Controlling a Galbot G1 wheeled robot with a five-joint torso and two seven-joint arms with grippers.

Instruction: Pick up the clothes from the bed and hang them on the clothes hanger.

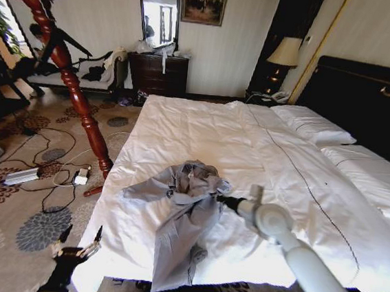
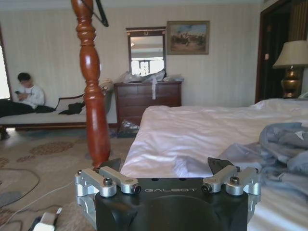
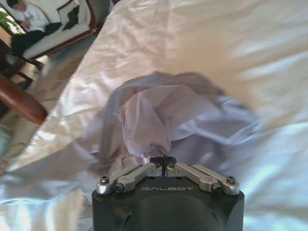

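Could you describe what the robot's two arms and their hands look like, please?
The right arm is a smooth light grey tube with a rounded joint, narrowing to a dark wrist. Each hand, left hand and right hand, has a matte black body marked GALBOT, silvery metal finger links held by dark bolts, and black fingertips.

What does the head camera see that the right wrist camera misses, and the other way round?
Head view alone: the black headboard, pillows, a bedside lamp, the left gripper low beside the bed. Right wrist view alone: the right gripper close up, fingers shut on a fold of the grey shirt. Both show the shirt bunched on the white duvet.
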